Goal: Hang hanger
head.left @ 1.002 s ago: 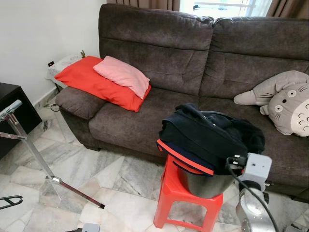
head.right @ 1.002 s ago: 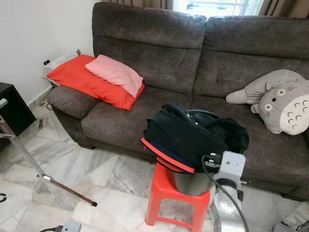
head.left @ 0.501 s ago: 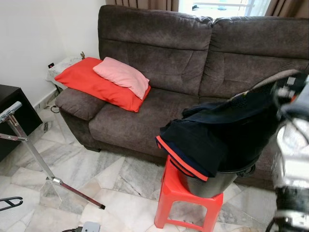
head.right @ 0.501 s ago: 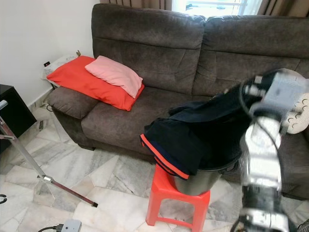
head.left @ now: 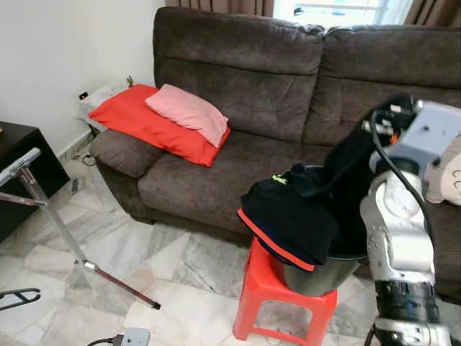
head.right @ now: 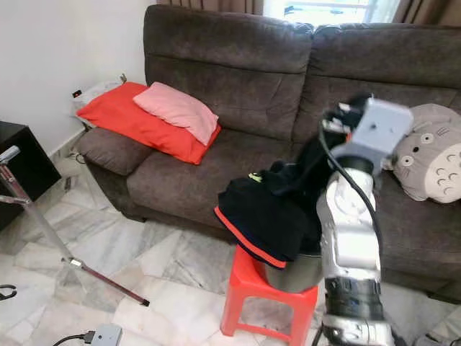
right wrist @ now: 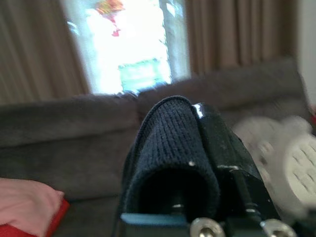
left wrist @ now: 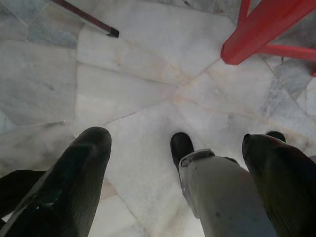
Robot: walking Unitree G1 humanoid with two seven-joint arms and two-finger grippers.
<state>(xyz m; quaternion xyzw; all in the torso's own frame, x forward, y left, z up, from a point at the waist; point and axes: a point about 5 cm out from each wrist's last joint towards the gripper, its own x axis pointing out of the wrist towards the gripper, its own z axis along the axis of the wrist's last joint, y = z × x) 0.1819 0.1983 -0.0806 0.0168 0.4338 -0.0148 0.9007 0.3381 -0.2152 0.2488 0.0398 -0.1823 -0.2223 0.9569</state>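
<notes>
At far left a black hanger [head.left: 16,298] hangs above the marble floor beside the metal rack leg [head.left: 119,285], near the idle left end effector [left wrist: 173,163] (fingers spread, pointing down). The right end effector [right wrist: 190,148], well apart, is pinched on the dark garment [head.left: 299,216] above the bucket [head.left: 317,270] on the red stool [head.left: 284,303].

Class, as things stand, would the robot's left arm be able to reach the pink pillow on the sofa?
Probably not. The left end effector hangs low, pointing at the marble floor, while the pink pillow lies on the far end of the sofa. Nothing blocks it; it looks too far without stepping closer.
</notes>
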